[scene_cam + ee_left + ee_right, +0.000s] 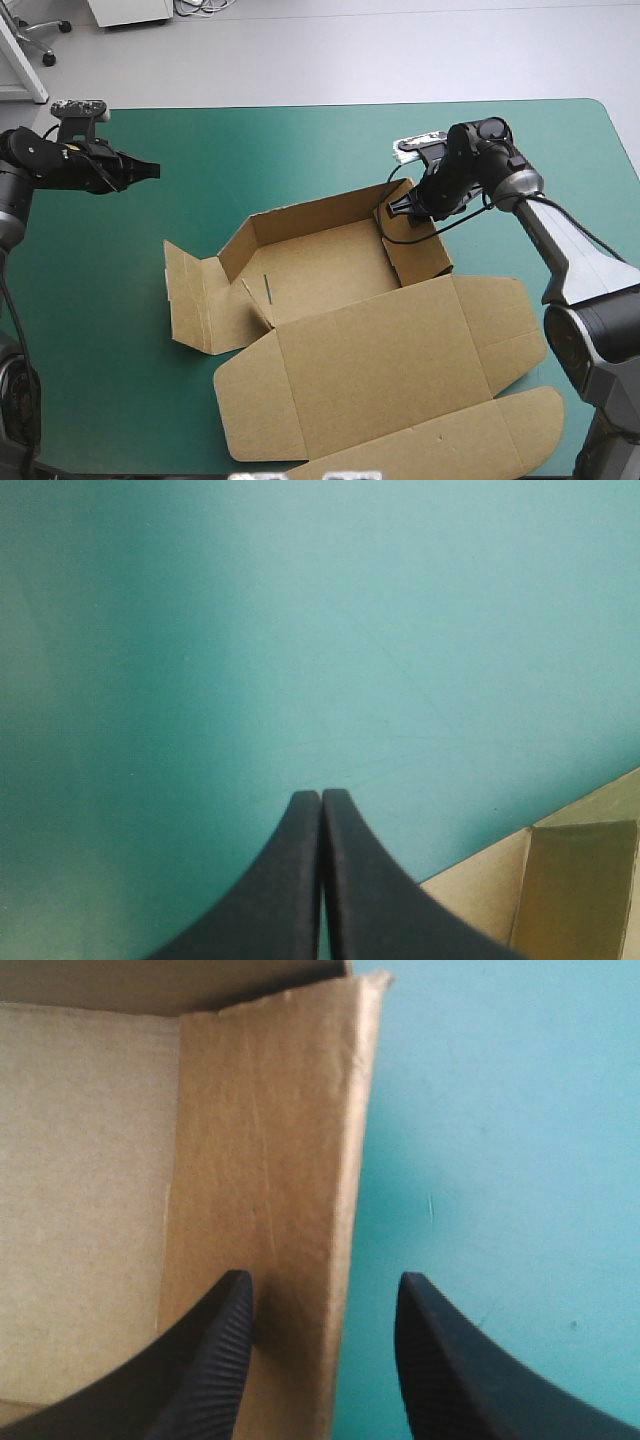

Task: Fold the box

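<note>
Box (340, 300) sits mid-table on the cover (110, 400), part-formed: far wall and right wall (418, 250) are up, left flaps (200, 300) are splayed outward at 9 o'clock, and the lid (380, 370) lies flat toward 6 o'clock. I read the whole sheet's long axis as roughly 11-to-5 in the high view, and the right wall runs much the same line. Right gripper (325, 1290) is at the tray's 1 o'clock corner, spread wide and gripping nothing. Its fingers (210, 1360) straddle the right wall, one inside the tray and one outside over bare cover, with the wall's top edge running straight ahead between them. I can't tell whether the inner finger touches the board. Left gripper (321, 795) is pressed closed and empty, over bare cover near the table's left edge, well apart from the box. The box lies at about 4 o'clock from it, and only a corner of board shows ahead of it. My judgement: the right arm is much the nearer and already lined up along the wall, so any pinch or inward tuck of that wall is its job. The left flaps are not yet raised.
</note>
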Controlling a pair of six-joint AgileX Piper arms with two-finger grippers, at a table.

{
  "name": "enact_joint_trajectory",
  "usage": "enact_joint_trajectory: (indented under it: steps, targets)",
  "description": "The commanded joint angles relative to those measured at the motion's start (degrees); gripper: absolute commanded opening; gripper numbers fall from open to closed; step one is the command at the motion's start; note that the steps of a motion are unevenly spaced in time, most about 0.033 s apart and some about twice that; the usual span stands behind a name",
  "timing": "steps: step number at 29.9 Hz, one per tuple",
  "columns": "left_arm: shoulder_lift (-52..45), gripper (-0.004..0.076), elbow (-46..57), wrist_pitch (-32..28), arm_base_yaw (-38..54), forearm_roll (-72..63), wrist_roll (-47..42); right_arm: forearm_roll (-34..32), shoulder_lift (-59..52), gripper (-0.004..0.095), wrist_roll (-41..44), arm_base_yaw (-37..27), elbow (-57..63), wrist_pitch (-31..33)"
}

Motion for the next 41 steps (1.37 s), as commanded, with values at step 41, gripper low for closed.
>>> enact_joint_trajectory:
  steps: [41]
  targets:
    - [-2.24, -0.0015, -1.76, -3.22, 0.16, -2.26, 0.37, 1.30, 1.03, 0.0116, 1.92, -0.12, -0.94, 5.04]
